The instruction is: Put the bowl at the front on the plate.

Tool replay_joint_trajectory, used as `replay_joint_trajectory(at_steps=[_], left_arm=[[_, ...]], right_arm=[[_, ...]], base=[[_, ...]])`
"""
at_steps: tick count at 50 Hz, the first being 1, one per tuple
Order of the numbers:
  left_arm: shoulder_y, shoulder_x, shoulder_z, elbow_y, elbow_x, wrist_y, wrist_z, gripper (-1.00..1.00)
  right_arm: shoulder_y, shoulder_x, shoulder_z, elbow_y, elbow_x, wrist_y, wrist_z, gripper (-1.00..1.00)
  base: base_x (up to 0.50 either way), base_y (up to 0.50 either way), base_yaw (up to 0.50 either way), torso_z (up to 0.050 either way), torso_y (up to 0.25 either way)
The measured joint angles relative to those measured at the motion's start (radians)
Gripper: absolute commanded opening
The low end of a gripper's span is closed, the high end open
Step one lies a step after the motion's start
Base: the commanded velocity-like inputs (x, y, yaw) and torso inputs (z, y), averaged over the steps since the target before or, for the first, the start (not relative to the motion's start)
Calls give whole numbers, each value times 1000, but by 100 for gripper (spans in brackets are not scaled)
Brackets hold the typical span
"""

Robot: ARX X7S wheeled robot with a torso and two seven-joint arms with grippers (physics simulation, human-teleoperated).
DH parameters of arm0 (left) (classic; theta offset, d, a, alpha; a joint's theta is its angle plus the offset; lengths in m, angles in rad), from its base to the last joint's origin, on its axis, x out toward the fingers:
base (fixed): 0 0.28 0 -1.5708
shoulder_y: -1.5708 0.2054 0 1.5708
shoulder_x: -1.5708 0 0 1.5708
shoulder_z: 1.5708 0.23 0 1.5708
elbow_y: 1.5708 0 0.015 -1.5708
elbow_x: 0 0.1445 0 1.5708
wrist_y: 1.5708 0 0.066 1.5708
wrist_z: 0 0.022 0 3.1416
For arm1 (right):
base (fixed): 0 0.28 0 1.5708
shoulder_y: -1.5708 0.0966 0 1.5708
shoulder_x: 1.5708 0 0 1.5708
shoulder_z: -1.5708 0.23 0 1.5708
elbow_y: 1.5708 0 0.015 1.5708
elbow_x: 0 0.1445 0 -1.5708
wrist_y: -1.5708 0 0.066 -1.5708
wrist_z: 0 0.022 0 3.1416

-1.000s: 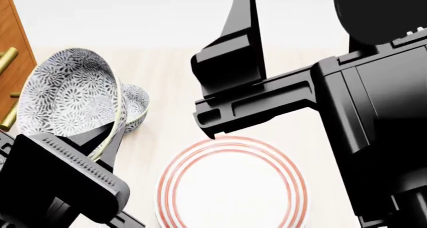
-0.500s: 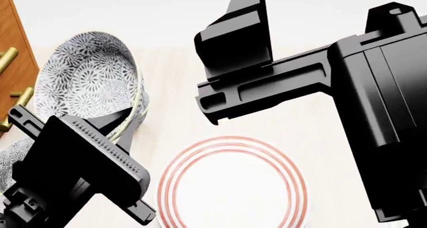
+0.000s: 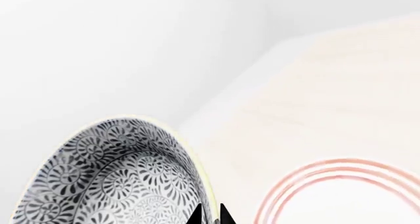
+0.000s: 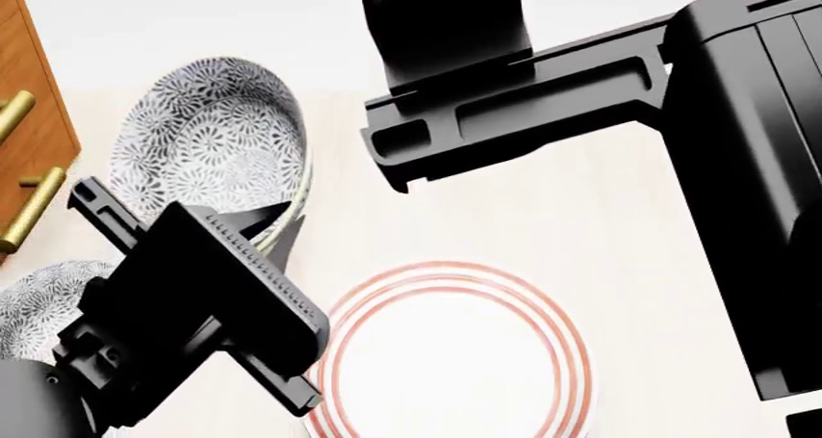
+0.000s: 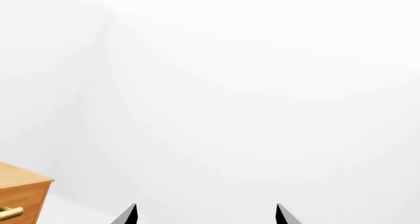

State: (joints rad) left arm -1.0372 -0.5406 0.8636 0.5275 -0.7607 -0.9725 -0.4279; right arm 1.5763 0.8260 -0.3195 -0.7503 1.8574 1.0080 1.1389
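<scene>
The bowl (image 4: 212, 140), white with a dense grey-blue floral pattern, hangs tilted above the pale table, left of and behind the plate (image 4: 449, 361) in the head view. My left gripper (image 3: 211, 217) is shut on its rim, one fingertip inside the bowl (image 3: 118, 179) and one outside. The plate (image 3: 347, 199), white with thin red rings, lies flat on the table beside it with nothing on it. My right gripper (image 5: 206, 215) is open with nothing between its fingertips. It is held high above the table and faces a blank white wall.
A second patterned bowl (image 4: 38, 308) sits on the table at the lower left, partly hidden by my left arm. A wooden cabinet (image 4: 26, 91) with brass handles stands at the left edge. My right arm (image 4: 732, 120) fills the upper right of the head view.
My left gripper has carried the bowl rightward and further back, closer to the plate. The right arm has risen towards the top of the head view.
</scene>
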Motion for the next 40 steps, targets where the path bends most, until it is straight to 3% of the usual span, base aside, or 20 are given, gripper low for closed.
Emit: replay_joint_trajectory(at_steps=[40], left_arm=[[-77, 62, 173, -196, 113, 116, 229, -100]], right_arm=[[41, -16, -14, 19, -12, -8, -20, 100]], base=[[0, 0, 0, 0, 1]])
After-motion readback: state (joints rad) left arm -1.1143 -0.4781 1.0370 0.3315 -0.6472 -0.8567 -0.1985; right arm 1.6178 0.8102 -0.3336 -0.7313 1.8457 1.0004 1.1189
